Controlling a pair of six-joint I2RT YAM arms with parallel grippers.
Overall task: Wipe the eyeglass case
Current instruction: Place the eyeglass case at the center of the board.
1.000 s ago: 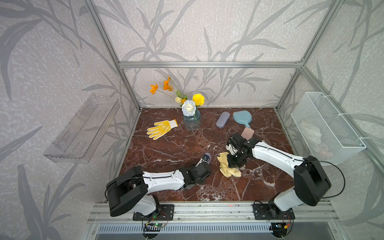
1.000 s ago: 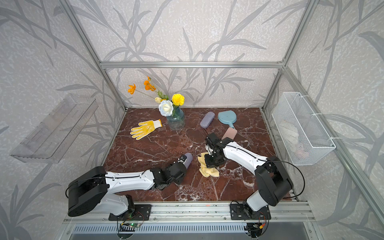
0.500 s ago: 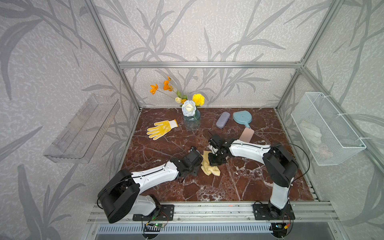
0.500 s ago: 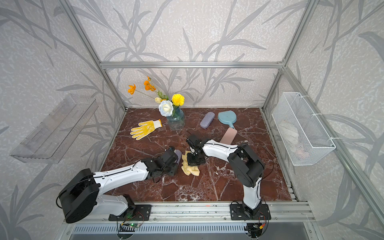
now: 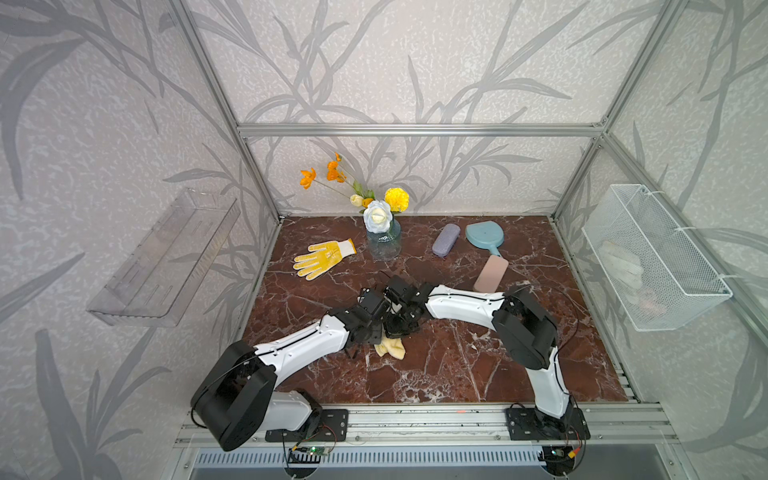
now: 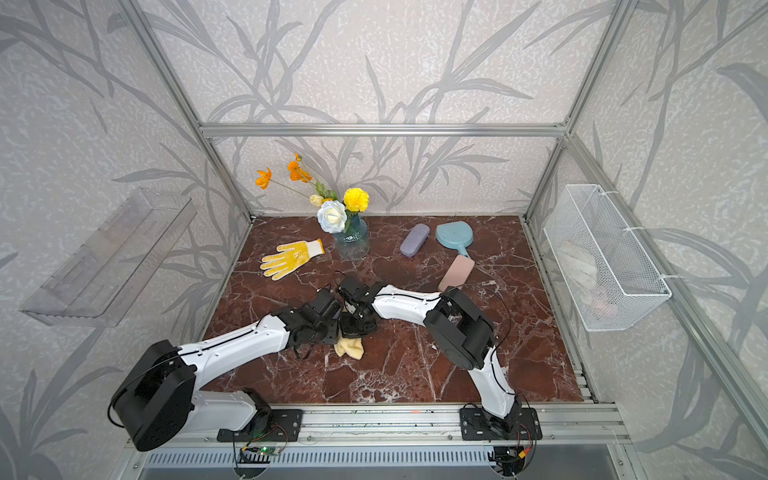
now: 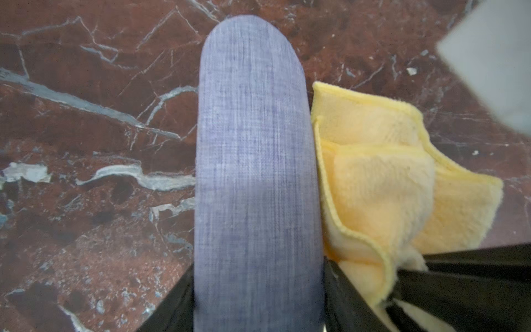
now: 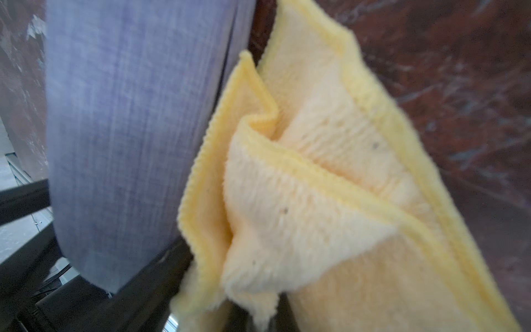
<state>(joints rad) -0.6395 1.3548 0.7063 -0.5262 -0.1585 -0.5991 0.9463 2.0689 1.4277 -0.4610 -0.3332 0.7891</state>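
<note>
Near the middle of both top views the two arms met over the red marble table (image 5: 457, 365), their black wrists almost touching. The left gripper (image 7: 255, 299) was clenched on the eyeglass case (image 7: 255, 172), a blue-grey, fabric-covered case with a rounded end. In the left wrist view the case ran up the centre of the frame from between the black fingers (image 7: 342, 290). In the top views the grippers hid nearly all of it.

The right gripper (image 5: 399, 322) was pinched shut on a yellow cloth (image 7: 382, 186). The cloth's folded, hemmed edge lay against one long side of the case in both wrist views. Its loose end drooped onto the table just below the grippers in both top views (image 6: 350, 348).

Toward the upper part of the table lay a yellow dotted work glove (image 5: 322, 257), a glass vase (image 5: 384, 245) of flowers, a lavender case (image 5: 446, 240) and a light blue hand mirror (image 5: 484, 236). A pink case (image 5: 491, 274) lay just below the mirror. A wire basket (image 5: 665, 307) hung at the right edge and a clear shelf (image 5: 166, 266) at the left.
</note>
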